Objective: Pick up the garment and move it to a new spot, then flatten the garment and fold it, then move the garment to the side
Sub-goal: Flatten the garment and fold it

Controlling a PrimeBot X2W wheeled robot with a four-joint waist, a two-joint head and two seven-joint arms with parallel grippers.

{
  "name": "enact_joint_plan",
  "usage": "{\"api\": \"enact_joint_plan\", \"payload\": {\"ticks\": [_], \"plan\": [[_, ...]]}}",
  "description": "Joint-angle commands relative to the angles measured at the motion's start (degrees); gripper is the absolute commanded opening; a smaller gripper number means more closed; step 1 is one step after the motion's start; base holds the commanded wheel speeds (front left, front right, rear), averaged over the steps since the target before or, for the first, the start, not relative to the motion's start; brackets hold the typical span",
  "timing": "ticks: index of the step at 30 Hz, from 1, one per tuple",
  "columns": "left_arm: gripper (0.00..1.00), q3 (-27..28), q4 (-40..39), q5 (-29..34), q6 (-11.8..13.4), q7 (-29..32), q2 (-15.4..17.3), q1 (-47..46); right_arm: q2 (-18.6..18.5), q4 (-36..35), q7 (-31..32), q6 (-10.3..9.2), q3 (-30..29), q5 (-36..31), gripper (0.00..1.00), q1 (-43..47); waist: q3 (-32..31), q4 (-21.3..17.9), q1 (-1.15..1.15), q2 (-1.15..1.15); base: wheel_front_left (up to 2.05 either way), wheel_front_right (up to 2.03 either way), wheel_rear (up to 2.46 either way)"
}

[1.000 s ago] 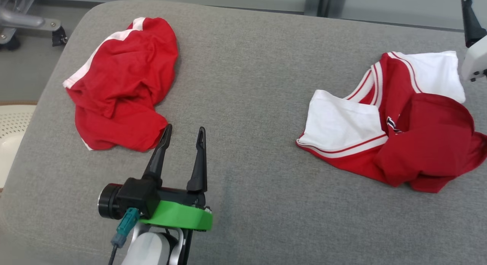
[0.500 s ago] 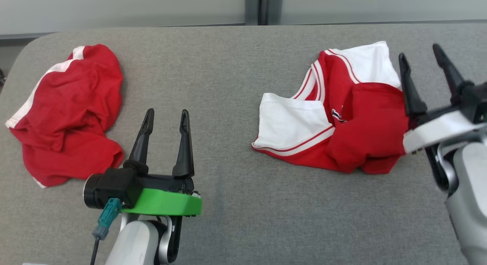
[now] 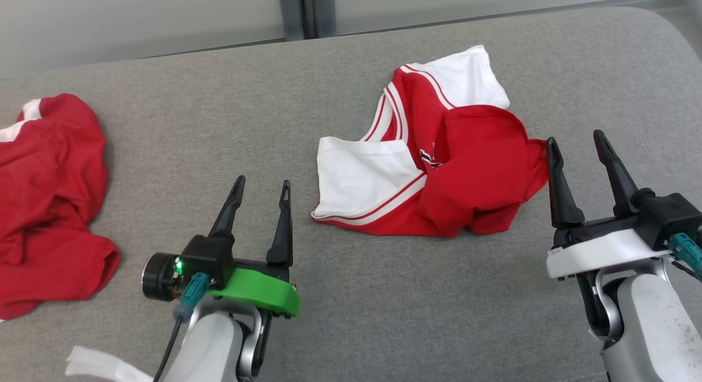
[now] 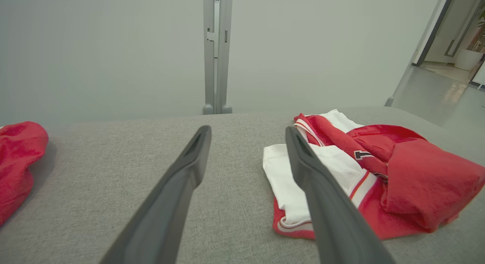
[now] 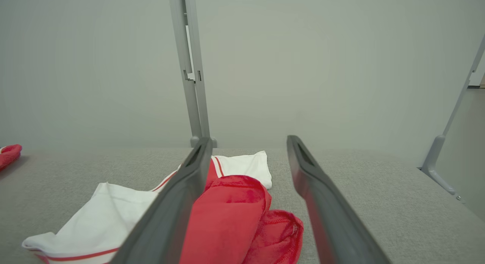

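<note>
A crumpled red garment with white sleeves and striped trim lies in a heap on the grey padded table, right of centre. My left gripper hovers open to its left, fingers pointing away from me, nothing between them. My right gripper stands open just right of the heap, its left finger close to the red edge. The left wrist view has the garment to the right of the open left gripper. In the right wrist view the garment lies low and left, partly behind a finger of the open right gripper.
A second, plain red garment with a white stripe lies bunched at the table's left edge. A white strip of cloth shows at the bottom left. A grey wall with a vertical post runs behind the table.
The head camera has swung to the right, so both garments sit further left in the picture. My right gripper has come down from the upper right to the garment's right side.
</note>
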Motion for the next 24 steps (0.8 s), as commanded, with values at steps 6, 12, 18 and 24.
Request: {"api": "enact_joint_plan", "payload": {"ticks": [6,12,18,24], "plan": [[1.0,-3.5,14.5,1.12,-3.12,0.24,0.18,-8.96,0.91,-0.85,-0.17,-0.1,-0.17,-1.44,1.0,-0.13,3.25,-4.95,0.0,0.0,0.0,0.0,0.0],[1.0,-4.84,25.28,-3.32,-5.02,3.14,0.22,-17.6,1.86,-1.07,-0.17,-0.1,-0.28,-1.09,1.0,-0.43,5.34,-7.88,0.0,0.0,0.0,0.0,0.0],[1.0,-5.25,32.97,-6.77,-5.58,4.28,0.37,-24.54,2.91,-1.74,-0.17,-0.1,0.15,0.97,1.0,-1.76,7.54,-10.27,0.0,0.0,0.0,0.0,0.0],[1.0,-5.68,38.2,-7.35,-6.92,2.87,0.41,-28.3,3.06,-1.97,-0.17,-0.1,0.22,-0.69,1.0,-1.68,8.45,-11.34,0.0,0.0,0.0,0.0,0.0]]}}
